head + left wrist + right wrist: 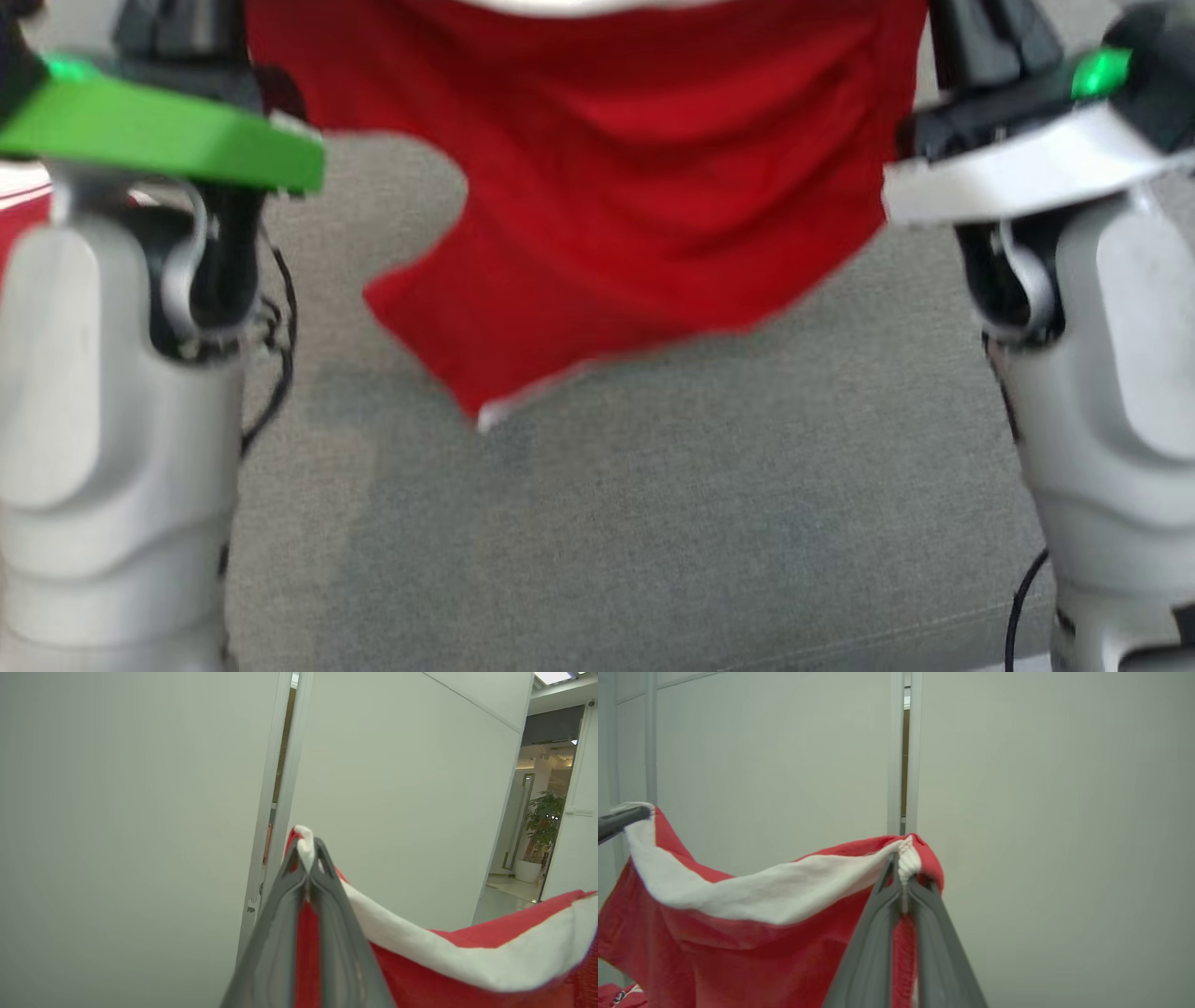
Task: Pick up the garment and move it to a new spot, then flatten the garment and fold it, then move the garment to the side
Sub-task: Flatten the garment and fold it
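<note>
The garment (635,187) is red with a white band along its top edge. It hangs in the air between my two raised arms, its lower corner dangling above the grey surface (653,541). My left gripper (307,851) is shut on one end of the white band of the garment (467,952). My right gripper (903,868) is shut on the other end of the garment (761,933). The left gripper's dark fingertips (621,817) also show at the left edge of the right wrist view, pinching the band.
Both pale forearms (112,420) (1111,420) rise at the sides of the head view. More red cloth (23,205) lies at the far left edge. Pale wall panels (140,812) stand behind, and an opening with a potted plant (544,821) shows at the right.
</note>
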{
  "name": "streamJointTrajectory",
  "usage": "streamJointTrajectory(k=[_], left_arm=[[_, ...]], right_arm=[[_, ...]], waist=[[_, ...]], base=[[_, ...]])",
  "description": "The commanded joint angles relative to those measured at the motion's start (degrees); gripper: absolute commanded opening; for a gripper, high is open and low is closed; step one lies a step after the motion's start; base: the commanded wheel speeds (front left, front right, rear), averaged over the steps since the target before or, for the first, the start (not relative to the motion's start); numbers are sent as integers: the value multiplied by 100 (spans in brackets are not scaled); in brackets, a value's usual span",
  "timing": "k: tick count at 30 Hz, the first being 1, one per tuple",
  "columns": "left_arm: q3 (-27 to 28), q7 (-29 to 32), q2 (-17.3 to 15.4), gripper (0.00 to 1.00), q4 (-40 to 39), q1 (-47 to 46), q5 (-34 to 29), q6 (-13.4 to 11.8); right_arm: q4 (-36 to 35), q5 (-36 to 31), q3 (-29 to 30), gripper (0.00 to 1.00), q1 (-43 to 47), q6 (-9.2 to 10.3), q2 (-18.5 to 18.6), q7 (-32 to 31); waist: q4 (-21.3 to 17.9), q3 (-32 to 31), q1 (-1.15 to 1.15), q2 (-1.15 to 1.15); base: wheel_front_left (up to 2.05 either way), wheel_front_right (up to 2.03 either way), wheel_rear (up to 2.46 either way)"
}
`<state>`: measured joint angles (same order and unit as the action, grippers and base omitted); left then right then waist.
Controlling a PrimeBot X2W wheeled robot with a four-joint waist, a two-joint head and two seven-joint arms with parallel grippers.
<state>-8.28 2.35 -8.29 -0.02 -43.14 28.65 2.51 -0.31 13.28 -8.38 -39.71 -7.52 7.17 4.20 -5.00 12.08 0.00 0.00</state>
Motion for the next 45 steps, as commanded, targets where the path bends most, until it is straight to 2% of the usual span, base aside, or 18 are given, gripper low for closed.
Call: streamJointTrajectory(k=[1, 5, 8, 12, 15, 19, 24, 33, 39, 41, 45], left_arm=[[40, 42, -121, 0, 318, -672, -125, 16], [110, -382, -152, 0, 1308, -1958, -412, -69], [147, -795, 27, 0, 1843, -2377, -384, -53], [21, -1253, 156, 0, 2353, -2116, -334, 122], [47, -1505, 282, 0, 2656, -1711, -143, 190], [67, -1695, 339, 0, 2850, -1135, -30, 306], [175, -1765, 366, 0, 2548, -494, 36, 409], [509, -1748, 476, 0, 1065, 997, -56, 482], [360, -1748, 524, 0, 74, 2211, 23, 496], [286, -1749, 528, 0, -264, 2645, 87, 458], [133, -1749, 534, 0, -966, 3466, 111, 227]], right_arm=[[405, -111, 0, 0, -569, 6, -7, 161], [1809, -383, 136, 0, -1940, 6, -183, 715], [2529, -618, 189, 0, -2389, 7, -294, 991], [3139, -701, -23, 0, -2344, 7, -389, 1100], [3153, -654, -121, 0, -2045, 7, -385, 1101], [2856, -493, -201, 0, -1491, 7, -408, 1102], [2151, -294, -302, 0, -712, 7, -416, 1101], [906, 103, -512, 0, 686, 7, -328, 1101], [242, 211, -616, 0, 1699, 7, -163, 1101], [-7, 260, -609, 0, 2065, 7, -120, 1102], [-509, 309, -656, 0, 2848, 6, 13, 1102]], waist=[[26, 795, 0, 0], [3, 1177, 0, 0], [47, 1434, 0, 0], [137, 1809, 0, 0], [192, 2033, 0, 0], [205, 2131, 0, 0], [180, 2004, 0, 0], [264, 1295, 0, 0], [388, 560, 0, 0], [425, 318, 0, 0], [454, -67, 0, 0]], base=[[0, 0, 0], [0, 0, 0], [0, 0, 0], [0, 0, 0], [0, 0, 0], [0, 0, 0], [0, 0, 0], [0, 0, 0], [0, 0, 0], [0, 0, 0], [0, 0, 0]])
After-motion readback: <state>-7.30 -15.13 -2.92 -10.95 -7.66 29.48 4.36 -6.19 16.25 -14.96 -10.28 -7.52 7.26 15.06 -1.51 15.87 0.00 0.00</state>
